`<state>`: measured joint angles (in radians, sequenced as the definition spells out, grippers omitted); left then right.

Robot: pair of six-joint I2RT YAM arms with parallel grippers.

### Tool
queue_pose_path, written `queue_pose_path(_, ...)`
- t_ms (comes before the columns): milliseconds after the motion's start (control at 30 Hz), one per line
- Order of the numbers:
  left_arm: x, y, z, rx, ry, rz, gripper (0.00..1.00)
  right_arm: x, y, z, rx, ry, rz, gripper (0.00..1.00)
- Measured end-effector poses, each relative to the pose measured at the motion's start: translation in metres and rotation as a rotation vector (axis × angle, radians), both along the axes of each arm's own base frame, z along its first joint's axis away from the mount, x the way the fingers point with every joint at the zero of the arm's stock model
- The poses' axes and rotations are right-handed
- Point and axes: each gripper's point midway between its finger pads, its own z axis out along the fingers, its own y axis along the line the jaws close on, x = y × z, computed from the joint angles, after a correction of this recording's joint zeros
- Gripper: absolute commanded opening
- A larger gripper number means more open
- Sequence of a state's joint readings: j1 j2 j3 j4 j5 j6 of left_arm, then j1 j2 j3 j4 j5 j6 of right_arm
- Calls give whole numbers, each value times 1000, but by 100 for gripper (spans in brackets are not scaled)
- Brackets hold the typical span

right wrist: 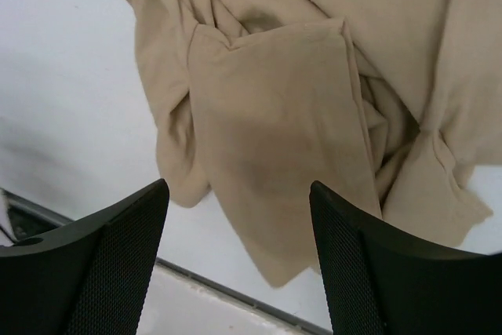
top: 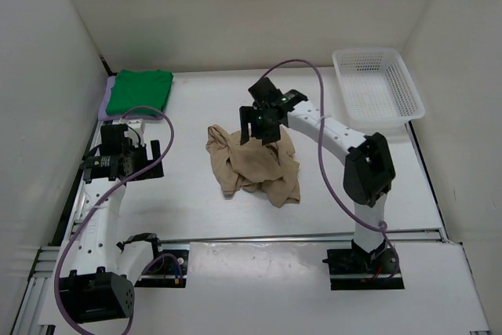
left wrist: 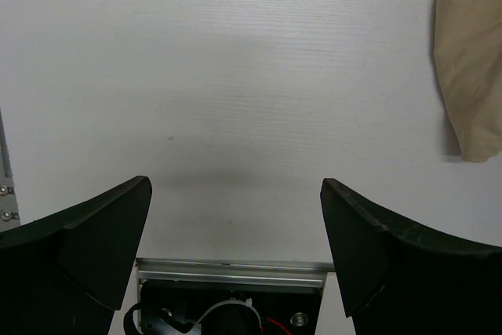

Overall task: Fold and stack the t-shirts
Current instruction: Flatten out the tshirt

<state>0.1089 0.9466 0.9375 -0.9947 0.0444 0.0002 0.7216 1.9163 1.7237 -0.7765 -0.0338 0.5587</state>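
one limp, light tan t-shirt (top: 251, 166) lies crumpled under my right pincer (top: 260, 132), which stands wide apart; i'd pinch a loose outer edge.

My white arms (top: 329, 131) carry black joint housings; purple cables (top: 167, 135) loop along them; left hand (left wrist: 235, 186) and right hand (right wrist: 238, 187) have broad black fingers (left wrist: 94, 233), the right's mesh-textured.
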Motion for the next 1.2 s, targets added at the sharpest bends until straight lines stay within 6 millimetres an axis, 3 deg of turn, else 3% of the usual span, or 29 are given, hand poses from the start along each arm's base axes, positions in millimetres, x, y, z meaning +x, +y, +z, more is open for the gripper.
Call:
queue_pose_path(133, 0, 0, 0, -2, 1, -1, 100, -9, 12, -48, -79, 69, 77, 79)
queue_pose_path(200, -1, 0, -1, -2, 3, -1, 100, -19, 15, -71, -126, 104, 114, 73)
queue_pose_path(233, -1, 0, -2, -2, 5, -1, 100, -23, 17, -80, -145, 116, 130, 47)
queue_pose_path(300, -2, -1, -5, -3, 14, -1, 100, -29, 20, -92, -190, 143, 153, 8)
queue_pose_path(333, -3, -1, -6, -3, 18, -1, 100, -29, 24, -95, -202, 150, 157, 0)
queue_pose_path(433, -4, -1, -6, -4, 21, -1, 100, -28, 42, -83, -191, 128, 170, 0)
queue_pose_path(500, -5, -1, -7, -3, 24, 0, 100, -26, 62, -56, -127, 84, 193, 0)
queue_pose_path(567, -6, 0, -11, -2, 34, 1, 100, -26, 89, -15, -23, 11, 227, 0)
queue_pose_path(633, -9, 0, -15, 1, 46, 4, 100, -33, 115, 43, 131, -83, 244, 0)
queue_pose_path(700, -10, 1, -17, 5, 52, 7, 100, -47, 125, 112, 288, -185, 229, 0)
queue_pose_path(767, -8, 3, -16, 15, 46, 13, 100, -61, 113, 182, 436, -278, 170, 0)
queue_pose_path(867, -3, 7, -9, 32, 32, 24, 100, -67, 68, 275, 626, -411, 11, 0)
queue_pose_path(933, 5, 9, 0, 40, 11, 28, 100, -64, 35, 309, 710, -467, -112, 0)
queue_pose_path(967, 10, 10, 5, 42, 0, 29, 100, -60, 21, 314, 729, -482, -172, 0)
queue_pose_path(1067, 29, 12, 21, 46, -35, 31, 100, -46, -9, 290, 696, -469, -321, 4)
queue_pose_path(1133, 40, 13, 29, 48, -49, 30, 100, -40, -20, 244, 600, -435, -371, 10)
queue_pose_path(1200, 47, 14, 31, 48, -53, 29, 100, -37, -23, 179, 457, -368, -370, 16)
